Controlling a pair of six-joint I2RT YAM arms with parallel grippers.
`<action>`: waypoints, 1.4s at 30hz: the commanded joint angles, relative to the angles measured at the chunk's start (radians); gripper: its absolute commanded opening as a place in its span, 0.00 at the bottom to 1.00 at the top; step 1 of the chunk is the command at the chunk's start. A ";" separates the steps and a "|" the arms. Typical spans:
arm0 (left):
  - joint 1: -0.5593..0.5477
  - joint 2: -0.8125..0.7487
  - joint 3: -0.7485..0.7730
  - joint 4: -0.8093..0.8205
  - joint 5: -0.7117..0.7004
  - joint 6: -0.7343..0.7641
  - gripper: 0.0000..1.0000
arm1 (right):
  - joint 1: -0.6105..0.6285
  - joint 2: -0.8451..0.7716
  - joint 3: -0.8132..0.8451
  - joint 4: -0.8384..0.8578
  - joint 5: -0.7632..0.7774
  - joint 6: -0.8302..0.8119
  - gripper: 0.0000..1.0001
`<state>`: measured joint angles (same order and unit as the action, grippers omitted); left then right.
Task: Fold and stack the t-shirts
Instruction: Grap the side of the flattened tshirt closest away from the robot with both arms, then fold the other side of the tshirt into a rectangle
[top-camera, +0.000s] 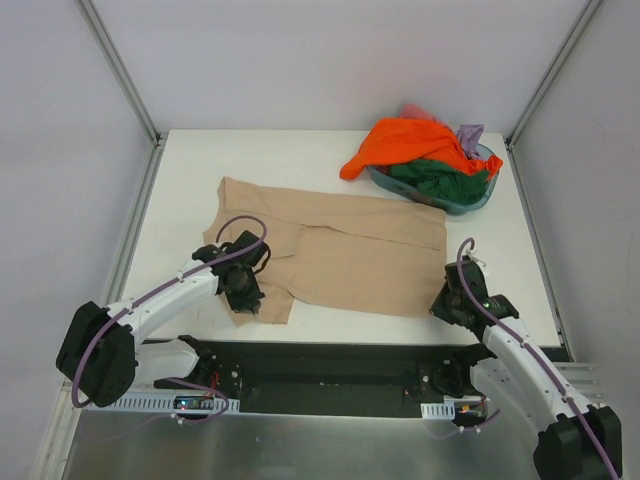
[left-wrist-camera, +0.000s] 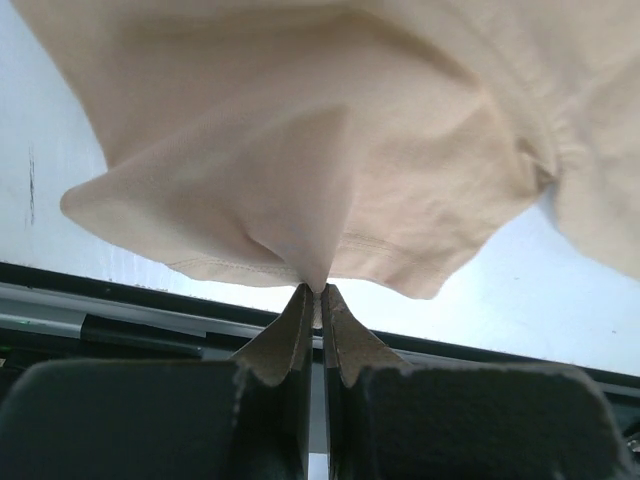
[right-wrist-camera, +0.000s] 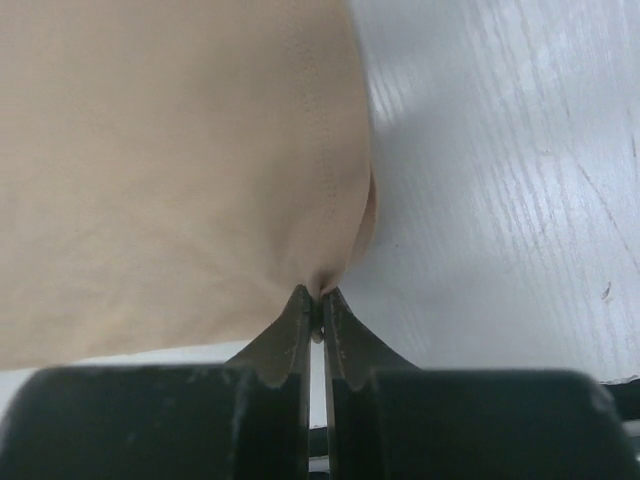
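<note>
A large tan-beige t-shirt (top-camera: 340, 250) lies spread across the middle of the white table. My left gripper (top-camera: 243, 288) is shut on its near left sleeve; the left wrist view shows the cloth (left-wrist-camera: 300, 150) pinched between the jaws and lifted off the table. My right gripper (top-camera: 447, 300) is shut on the shirt's near right corner; the right wrist view shows that cloth (right-wrist-camera: 170, 170) pinched in the jaws. A bright orange t-shirt (top-camera: 405, 143), a dark green one (top-camera: 440, 180), a lilac one (top-camera: 470, 134) and a bit of pinkish red (top-camera: 413, 110) are piled at the back right.
The piled shirts sit in a teal translucent basin (top-camera: 470, 200) at the table's back right corner. White walls with metal posts enclose the table. The black rail with the arm bases runs along the near edge (top-camera: 330, 360).
</note>
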<state>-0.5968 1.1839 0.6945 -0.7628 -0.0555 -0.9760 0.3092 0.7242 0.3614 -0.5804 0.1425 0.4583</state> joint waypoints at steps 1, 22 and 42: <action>0.034 0.008 0.077 -0.004 0.008 0.066 0.00 | -0.002 0.014 0.097 0.002 -0.004 -0.076 0.01; 0.153 0.128 0.371 -0.009 -0.070 0.191 0.00 | -0.016 0.172 0.324 0.005 0.094 -0.185 0.03; 0.215 0.515 0.798 0.000 -0.179 0.347 0.00 | -0.053 0.437 0.456 0.197 0.154 -0.247 0.02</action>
<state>-0.3912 1.6310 1.3998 -0.7597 -0.1944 -0.7006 0.2672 1.1145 0.7441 -0.4469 0.2611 0.2501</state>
